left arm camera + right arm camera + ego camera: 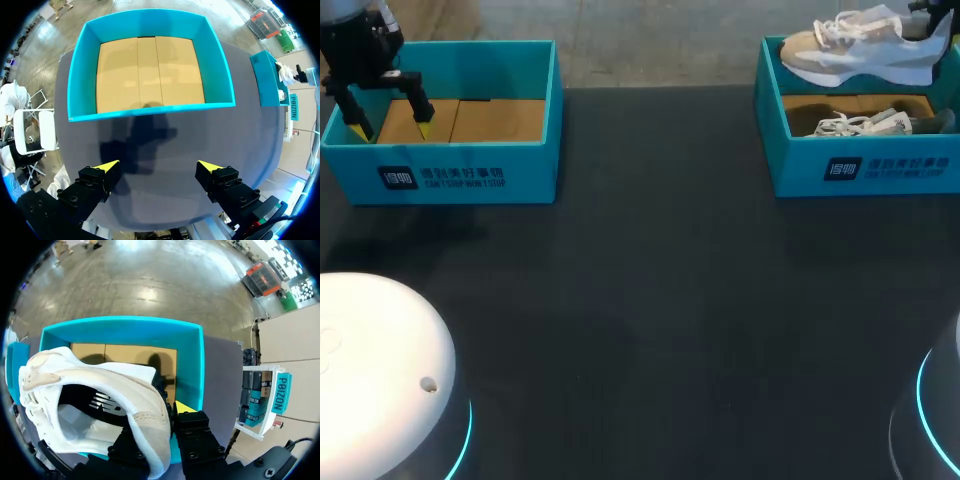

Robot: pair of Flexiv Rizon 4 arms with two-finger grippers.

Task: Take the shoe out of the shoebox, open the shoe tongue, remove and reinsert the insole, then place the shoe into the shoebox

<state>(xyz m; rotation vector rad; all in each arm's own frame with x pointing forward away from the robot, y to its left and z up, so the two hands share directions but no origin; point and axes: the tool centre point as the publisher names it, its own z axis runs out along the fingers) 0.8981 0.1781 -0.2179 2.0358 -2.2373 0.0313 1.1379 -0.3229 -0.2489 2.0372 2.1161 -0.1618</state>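
On the dark surface stand two teal boxes. The left shoebox is at the far left corner and the right shoebox at the far right corner. The shoe, white and beige with white laces, hangs in the air above the right shoebox, toe towards the surface's middle and heel towards its right edge. The right pincer comes in at the far right corner and grips it by the heel. In the right wrist view the shoe fills the space ahead of the right pincer. One yellow-tipped finger presses the outside of the heel collar. The other is hidden on the inner side, so the heel wall is clamped between them. Beyond the shoe, the right shoebox shows its brown cardboard floor. A second shoe of the same colours lies inside this box on its side, laces loose. The left pincer hangs over the left shoebox near the surface's left edge, fingers spread wide and gripping nothing. In its wrist view the left pincer has both yellow tips well apart, with the left shoebox ahead of them. The pincer's shadow falls across the box's near wall and the surface.
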